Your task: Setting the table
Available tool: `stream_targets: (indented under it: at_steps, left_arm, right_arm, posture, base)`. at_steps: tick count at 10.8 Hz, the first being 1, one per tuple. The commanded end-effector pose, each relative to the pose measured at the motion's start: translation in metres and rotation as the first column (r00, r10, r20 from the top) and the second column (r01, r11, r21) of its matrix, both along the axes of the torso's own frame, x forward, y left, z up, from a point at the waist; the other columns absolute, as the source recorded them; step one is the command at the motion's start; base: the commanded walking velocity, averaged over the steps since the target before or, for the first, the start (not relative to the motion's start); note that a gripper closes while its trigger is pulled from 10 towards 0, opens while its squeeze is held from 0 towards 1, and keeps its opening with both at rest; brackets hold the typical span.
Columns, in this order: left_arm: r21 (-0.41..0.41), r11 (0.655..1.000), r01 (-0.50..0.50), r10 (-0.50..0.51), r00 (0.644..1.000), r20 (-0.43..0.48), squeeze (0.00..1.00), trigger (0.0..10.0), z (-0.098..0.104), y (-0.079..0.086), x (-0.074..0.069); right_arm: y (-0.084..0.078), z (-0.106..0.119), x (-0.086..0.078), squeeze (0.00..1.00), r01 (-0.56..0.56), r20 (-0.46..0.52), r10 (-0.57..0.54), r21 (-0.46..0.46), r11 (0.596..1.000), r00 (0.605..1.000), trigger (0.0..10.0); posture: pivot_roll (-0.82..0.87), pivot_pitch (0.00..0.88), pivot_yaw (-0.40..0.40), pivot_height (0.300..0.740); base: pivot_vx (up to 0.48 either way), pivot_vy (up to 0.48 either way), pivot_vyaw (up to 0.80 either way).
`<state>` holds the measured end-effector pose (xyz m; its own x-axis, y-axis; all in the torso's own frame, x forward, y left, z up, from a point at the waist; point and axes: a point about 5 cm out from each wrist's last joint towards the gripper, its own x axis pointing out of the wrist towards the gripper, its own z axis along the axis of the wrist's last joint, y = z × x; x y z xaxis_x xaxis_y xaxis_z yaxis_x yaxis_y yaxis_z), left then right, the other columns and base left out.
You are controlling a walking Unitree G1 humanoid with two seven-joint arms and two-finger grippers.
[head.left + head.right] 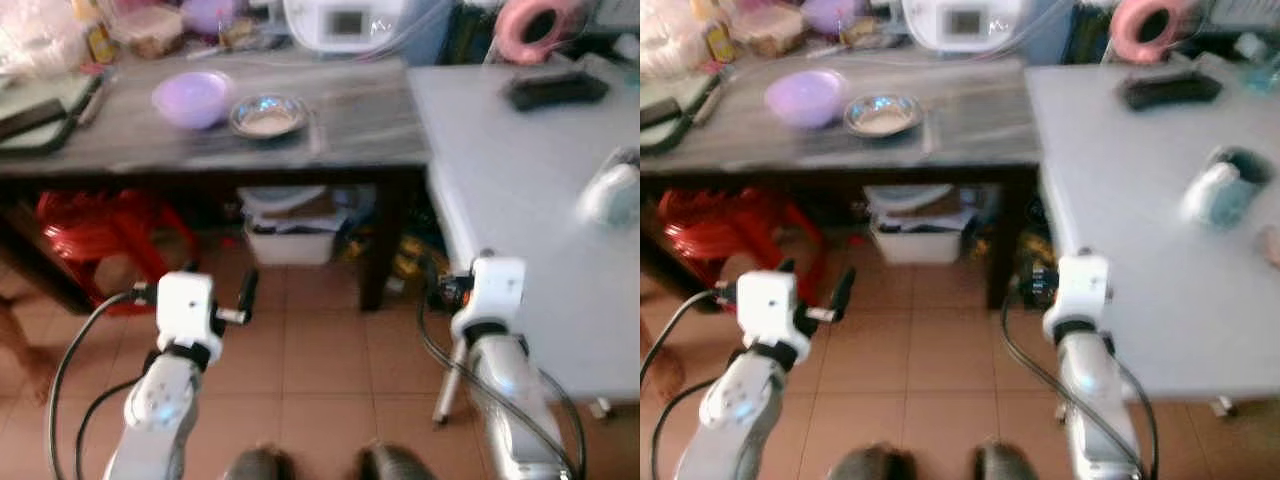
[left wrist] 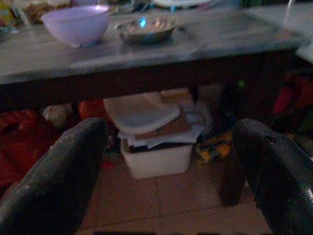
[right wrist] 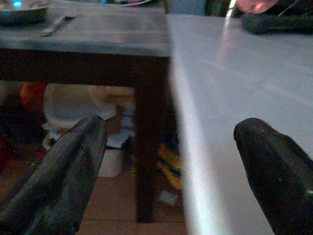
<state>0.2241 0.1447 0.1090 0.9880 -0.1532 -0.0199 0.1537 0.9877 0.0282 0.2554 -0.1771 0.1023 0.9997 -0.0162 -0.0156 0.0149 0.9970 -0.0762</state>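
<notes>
A: Left gripper point(image 2: 166, 171) and right gripper point(image 3: 168, 171) both spread wide, holding nothing, hanging over floor tiles.

B: And the dishes? Purple bowl point(image 1: 192, 98) beside metal bowl point(image 1: 267, 115) on the dark table point(image 1: 360, 130).

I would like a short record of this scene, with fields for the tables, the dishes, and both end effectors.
dark table: wooden table ahead
light table: grey table on the robot's right
dishes: purple bowl beside metal dish, both on the wooden table
left end effector: open, empty, low before the wooden table
right end effector: open, empty, near the grey table's edge
</notes>
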Motion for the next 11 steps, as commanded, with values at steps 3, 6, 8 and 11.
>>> stream_targets:
  at_steps: [3,6,8,11]
  left_arm:
    - [-0.012,1.0,0.015,-0.015,1.0,0.001,0.0,10.0,0.002,-0.005,0.001]
    - [0.001,1.0,0.008,-0.008,1.0,0.001,0.0,10.0,0.003,-0.008,0.001]
    - [0.029,1.0,0.002,-0.002,1.0,-0.006,0.0,10.0,0.003,-0.006,0.003]
    - [0.028,1.0,0.01,-0.01,1.0,-0.012,0.0,10.0,0.003,-0.008,0.004]
  right_arm:
    - [0.003,0.013,0.009,0.0,-0.028,0.044,0.028,-0.001,1.0,0.999,10.0]
    - [0.005,0.027,0.022,0.0,-0.065,0.085,0.067,-0.024,0.998,0.994,10.0]
    - [0.007,0.033,0.028,0.0,-0.078,0.109,0.081,-0.039,0.996,0.991,10.0]
    - [0.011,0.034,0.029,0.0,-0.089,0.115,0.093,-0.04,0.995,0.989,10.0]
  posture:
    - [0.02,0.11,0.046,0.74]
    - [0.03,0.112,0.038,0.74]
    - [0.03,0.112,0.04,0.74]
    - [0.03,0.115,0.041,0.74]
  base:
    - [0.0,-0.459,-0.27]
    - [0.106,-0.406,0.0]
    - [0.405,-0.253,0.0]
    - [0.447,-0.081,0.0]
